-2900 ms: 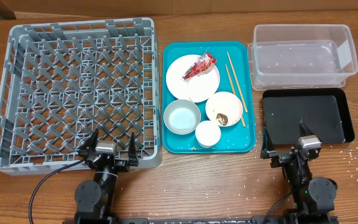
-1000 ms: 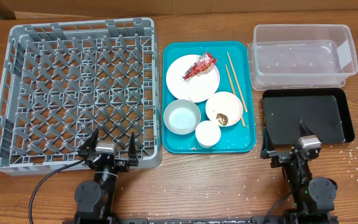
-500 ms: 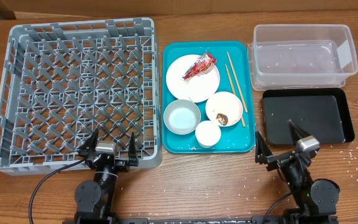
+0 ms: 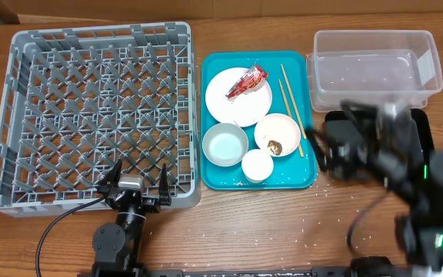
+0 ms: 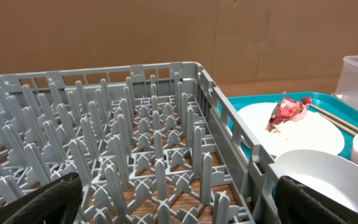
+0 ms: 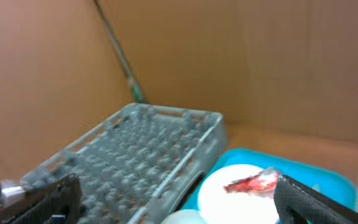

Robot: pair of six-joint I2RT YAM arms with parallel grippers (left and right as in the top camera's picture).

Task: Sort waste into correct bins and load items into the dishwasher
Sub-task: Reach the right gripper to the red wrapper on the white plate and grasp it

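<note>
Overhead view.
- Dish rack [image 4: 94,115]: grey, on the left of the bench [image 4: 283,231].
- Teal tray [image 4: 256,55]: centre.
  - It carries a white plate [image 4: 238,104] with the red-and-white wrapper [image 4: 247,81] lying on it.
  - Chopsticks [image 4: 291,108] lie along its right side.
  - One bowl [image 4: 225,144] sits beside a second bowl [image 4: 277,129] holding the brown lump [image 4: 274,145].
  - The cup [image 4: 258,165] is at the near edge.
- Clear tub [image 4: 375,38]: far right.
- Black tray [image 4: 420,127]: just in front of the tub, partly behind the right arm.
- Rice grains [image 4: 437,185]: scattered on the bench.
- Left hand [image 4: 138,171]: at the rack's near wall, fingers spread, holding nothing.
- Right hand [image 6: 178,186]: blurred overhead. Its wrist view shows the fingers spread wide with nothing pinched, facing the plate and wrapper.
</note>
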